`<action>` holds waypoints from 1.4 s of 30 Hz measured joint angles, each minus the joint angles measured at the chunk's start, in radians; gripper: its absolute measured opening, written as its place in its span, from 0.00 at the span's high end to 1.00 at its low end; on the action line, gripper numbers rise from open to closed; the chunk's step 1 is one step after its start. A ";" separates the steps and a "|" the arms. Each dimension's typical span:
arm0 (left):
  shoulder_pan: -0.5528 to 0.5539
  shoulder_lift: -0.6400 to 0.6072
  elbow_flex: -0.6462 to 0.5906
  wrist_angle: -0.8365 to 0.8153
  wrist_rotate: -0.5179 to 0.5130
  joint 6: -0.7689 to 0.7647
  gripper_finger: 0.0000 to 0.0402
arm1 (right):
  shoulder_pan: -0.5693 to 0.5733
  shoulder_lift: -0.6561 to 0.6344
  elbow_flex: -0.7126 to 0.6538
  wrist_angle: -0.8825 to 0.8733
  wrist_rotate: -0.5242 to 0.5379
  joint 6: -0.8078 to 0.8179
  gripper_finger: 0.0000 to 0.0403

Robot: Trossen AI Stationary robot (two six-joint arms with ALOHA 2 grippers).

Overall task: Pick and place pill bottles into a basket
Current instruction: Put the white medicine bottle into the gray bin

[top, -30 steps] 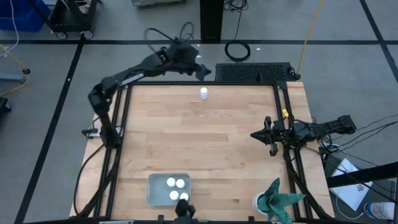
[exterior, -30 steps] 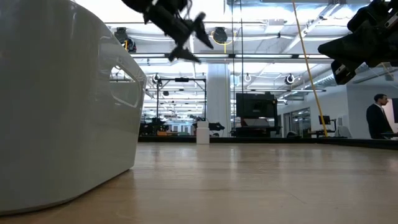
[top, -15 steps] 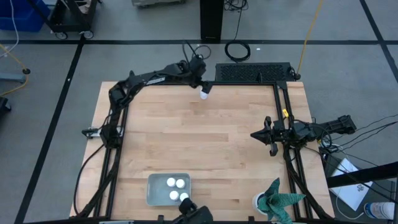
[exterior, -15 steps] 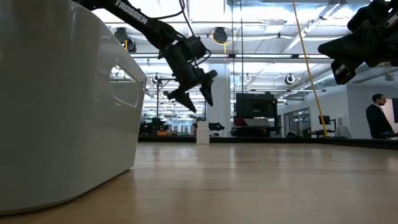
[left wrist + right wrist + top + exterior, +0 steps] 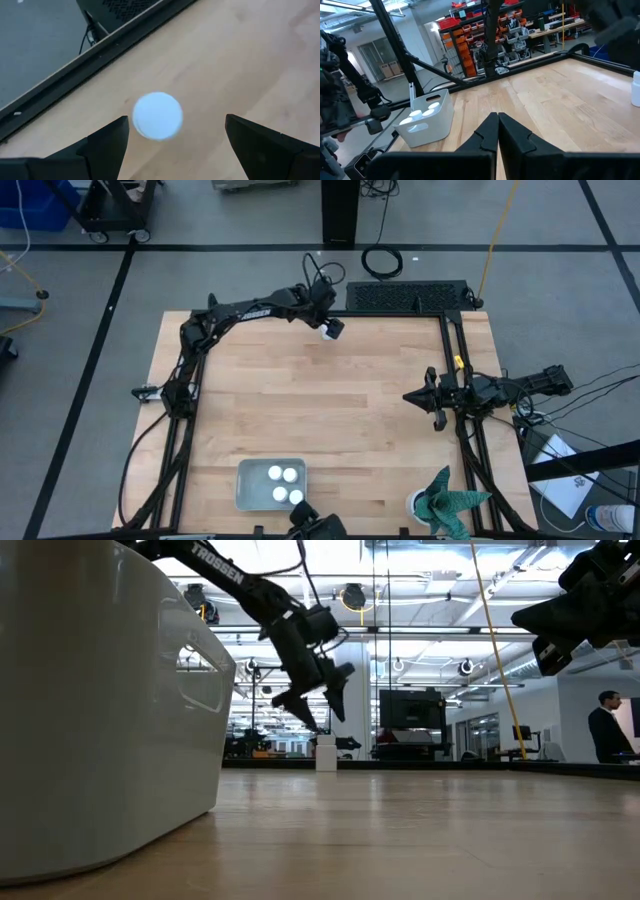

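From overhead the last pill bottle (image 5: 327,332) is mostly hidden under the left end effector (image 5: 330,327) at the table's (image 5: 330,410) far edge. The left wrist view shows its round cap between spread fingers (image 5: 107,145); it stands upright, long axis vertical. Four bottles (image 5: 284,485) sit in the basket (image 5: 250,488). The right end effector (image 5: 425,397) waits near the right edge, fingers together.

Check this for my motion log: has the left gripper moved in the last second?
Yes. The left gripper came down from beyond the table's far edge to just above the lone bottle.
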 joint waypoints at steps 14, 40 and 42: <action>0.001 0.038 0.000 0.020 -0.020 0.013 0.16 | 0.000 0.000 0.000 0.000 0.000 0.000 0.99; 0.002 0.056 -0.001 0.040 -0.028 0.017 0.51 | 0.000 0.000 0.000 0.000 0.000 0.000 0.99; 0.002 0.056 -0.001 0.040 -0.029 0.017 0.55 | 0.000 0.000 0.000 0.000 0.000 0.000 0.99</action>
